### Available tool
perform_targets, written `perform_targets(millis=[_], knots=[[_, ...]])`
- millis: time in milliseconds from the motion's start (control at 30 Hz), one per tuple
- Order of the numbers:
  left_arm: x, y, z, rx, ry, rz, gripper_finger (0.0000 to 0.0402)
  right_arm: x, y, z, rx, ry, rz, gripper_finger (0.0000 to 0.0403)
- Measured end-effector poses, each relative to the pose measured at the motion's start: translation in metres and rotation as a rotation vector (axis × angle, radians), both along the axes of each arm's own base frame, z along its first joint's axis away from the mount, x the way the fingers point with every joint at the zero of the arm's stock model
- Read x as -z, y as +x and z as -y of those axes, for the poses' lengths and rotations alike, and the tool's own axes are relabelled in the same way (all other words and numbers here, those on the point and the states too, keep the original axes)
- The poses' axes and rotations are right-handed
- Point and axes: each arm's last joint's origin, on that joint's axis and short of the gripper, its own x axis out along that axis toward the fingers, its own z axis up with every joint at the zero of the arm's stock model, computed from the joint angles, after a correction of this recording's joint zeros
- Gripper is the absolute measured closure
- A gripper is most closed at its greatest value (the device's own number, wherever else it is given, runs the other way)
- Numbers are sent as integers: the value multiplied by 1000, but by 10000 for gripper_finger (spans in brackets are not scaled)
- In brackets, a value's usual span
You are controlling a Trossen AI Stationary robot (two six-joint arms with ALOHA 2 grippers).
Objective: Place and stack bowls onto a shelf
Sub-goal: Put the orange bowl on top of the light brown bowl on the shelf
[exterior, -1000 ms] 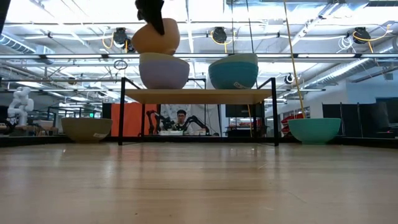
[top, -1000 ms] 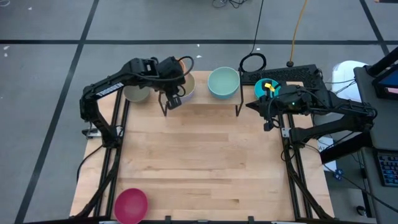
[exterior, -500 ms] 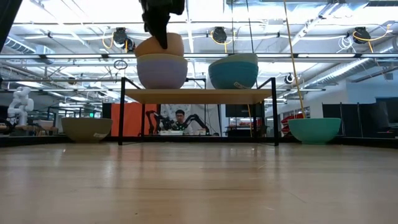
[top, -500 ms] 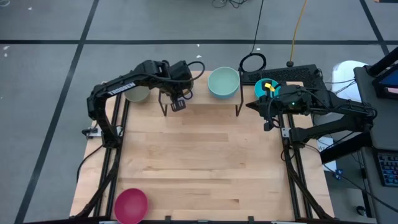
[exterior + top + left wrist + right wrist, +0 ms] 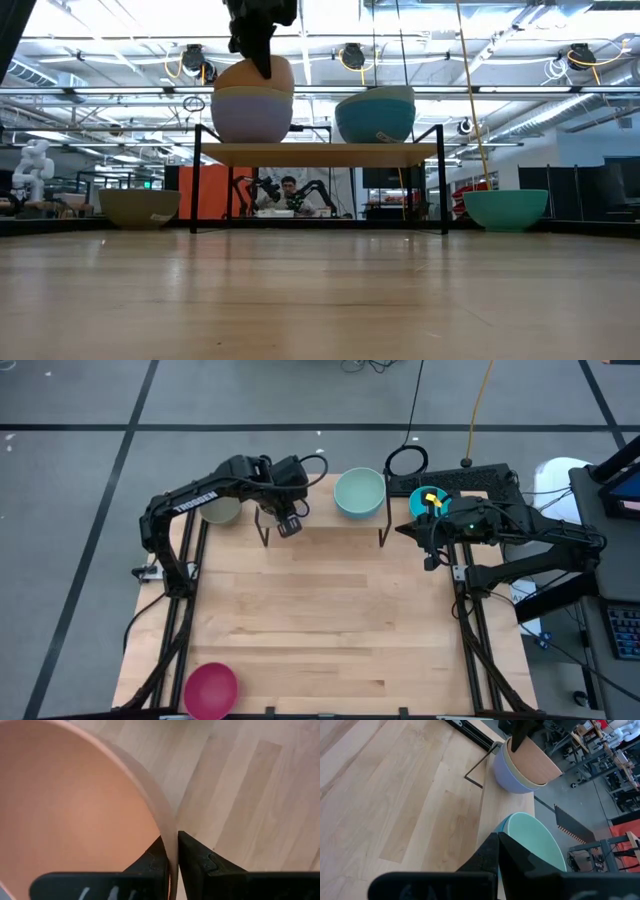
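On the left of the shelf [image 5: 320, 153] stands a stack: an orange bowl [image 5: 255, 75] nested in a pale yellow one inside a periwinkle bowl [image 5: 250, 115]. My left gripper [image 5: 262, 55] reaches down from above and is shut on the orange bowl [image 5: 75, 805]. In the high view its arm [image 5: 280, 500] hides the stack. A mint bowl over a cyan one [image 5: 375, 115] sits on the shelf's right. My right gripper [image 5: 498, 845] hovers shut just off the shelf's right end [image 5: 402, 530]. My left gripper has the orange bowl's rim [image 5: 172, 837] between its two fingers, one finger [image 5: 152, 862] inside the bowl and one outside. The fingers come from above, pointing steeply down. The bowl rests tilted in the pale yellow bowl [image 5: 535, 785] beneath it.
An olive-grey bowl [image 5: 220, 510] stands on the table left of the shelf and a cyan bowl [image 5: 430, 500] right of it. A magenta bowl [image 5: 211, 690] sits at the near left corner. The middle of the wooden tabletop [image 5: 320, 610] is bare.
My left gripper has come down with the orange bowl, lowering it from above the periwinkle bowl into the stack. The bowl now sits nested and tilted there. The stack has shifted slightly toward the table's left.
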Motion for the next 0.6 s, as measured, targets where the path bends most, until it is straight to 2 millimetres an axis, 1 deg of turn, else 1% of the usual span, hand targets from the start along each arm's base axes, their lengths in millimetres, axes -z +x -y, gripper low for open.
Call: perform_targets(millis=[500,600], knots=[[0,-1,0,-32,-10,-1,365,0,0,0,0,1,0,403],[0,-1,0,-31,-10,-2,376,0,0,0,0,1,0,403]])
